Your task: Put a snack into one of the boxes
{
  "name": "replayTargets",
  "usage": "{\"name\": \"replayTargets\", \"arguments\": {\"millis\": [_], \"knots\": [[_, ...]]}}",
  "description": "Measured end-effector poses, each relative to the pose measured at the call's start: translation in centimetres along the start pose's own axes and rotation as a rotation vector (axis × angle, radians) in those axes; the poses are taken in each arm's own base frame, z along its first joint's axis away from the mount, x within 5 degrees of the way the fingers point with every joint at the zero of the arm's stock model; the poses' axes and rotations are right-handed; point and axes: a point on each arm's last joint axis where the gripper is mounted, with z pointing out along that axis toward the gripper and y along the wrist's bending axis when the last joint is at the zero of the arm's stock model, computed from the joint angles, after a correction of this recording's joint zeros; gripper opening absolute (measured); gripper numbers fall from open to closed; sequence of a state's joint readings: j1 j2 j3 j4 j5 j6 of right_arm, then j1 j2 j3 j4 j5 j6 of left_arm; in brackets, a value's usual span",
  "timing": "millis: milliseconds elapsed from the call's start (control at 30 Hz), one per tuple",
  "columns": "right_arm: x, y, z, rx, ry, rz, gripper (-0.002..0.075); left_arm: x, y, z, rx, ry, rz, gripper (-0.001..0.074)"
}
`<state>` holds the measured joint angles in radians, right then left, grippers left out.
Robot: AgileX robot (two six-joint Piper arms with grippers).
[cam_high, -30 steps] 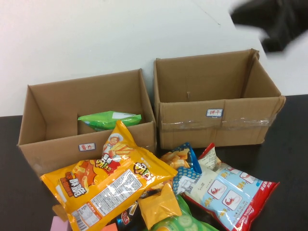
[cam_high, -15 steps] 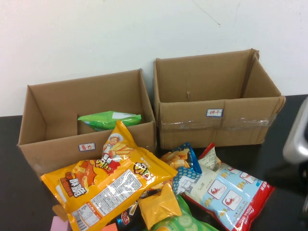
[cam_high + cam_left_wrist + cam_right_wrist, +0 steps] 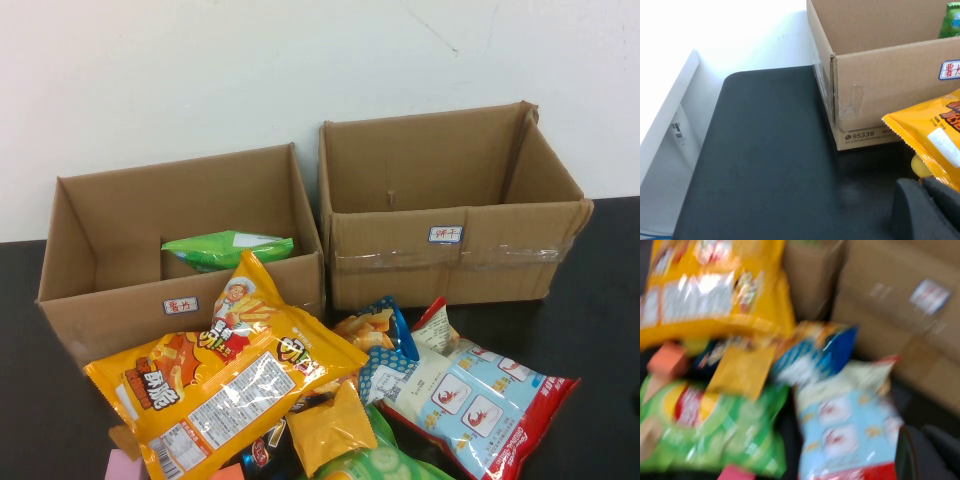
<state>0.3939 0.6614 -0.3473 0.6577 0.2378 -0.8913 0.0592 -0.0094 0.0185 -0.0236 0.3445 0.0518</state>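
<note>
The bright green crisp bag (image 3: 228,248) lies inside the plain brown box (image 3: 110,312) with the red-written label, at the left; its edge also shows in the left wrist view (image 3: 953,20) inside that box (image 3: 880,85). Neither arm shows in the high view. My left gripper (image 3: 921,185) is shut and empty, low over the black table beside the box's near corner and the yellow-orange bag (image 3: 935,135). My right gripper (image 3: 922,434) is shut and empty, near the white-and-red shrimp bag (image 3: 840,425).
The taped box (image 3: 440,265) stands to the right and looks empty. A pile of snacks lies in front: the large yellow-orange bag (image 3: 220,380), the shrimp bag (image 3: 470,395), a blue bag (image 3: 385,340) and another green bag (image 3: 385,462). Bare black table (image 3: 770,160) lies left of the plain box.
My right arm was above the taped box's far right corner, then dropped to the right edge, and is now out of the high view. The bags and boxes have not moved.
</note>
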Motion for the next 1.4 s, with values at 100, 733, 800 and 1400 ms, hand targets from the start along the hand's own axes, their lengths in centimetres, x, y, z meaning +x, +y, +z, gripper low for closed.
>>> {"name": "replayTargets", "arguments": {"millis": [100,733,800,1400], "knots": [[0.7,0.0,-2.0,0.091,-0.143,-0.003,0.0003,0.0,0.0,0.0,0.000,0.000,0.000,-0.0003],[3.6,-0.9,-3.8,0.364,-0.380,-0.017,0.0003,0.0,0.0,0.0,0.000,0.000,0.002,-0.0003],[4.0,-0.9,-3.7,0.373,-0.375,-0.017,0.0003,0.0,0.0,0.0,0.000,0.000,0.002,-0.0003],[8.2,-1.9,-5.5,0.767,-0.372,0.097,0.0003,0.0,0.0,0.0,0.000,0.000,0.002,-0.0003]]}}
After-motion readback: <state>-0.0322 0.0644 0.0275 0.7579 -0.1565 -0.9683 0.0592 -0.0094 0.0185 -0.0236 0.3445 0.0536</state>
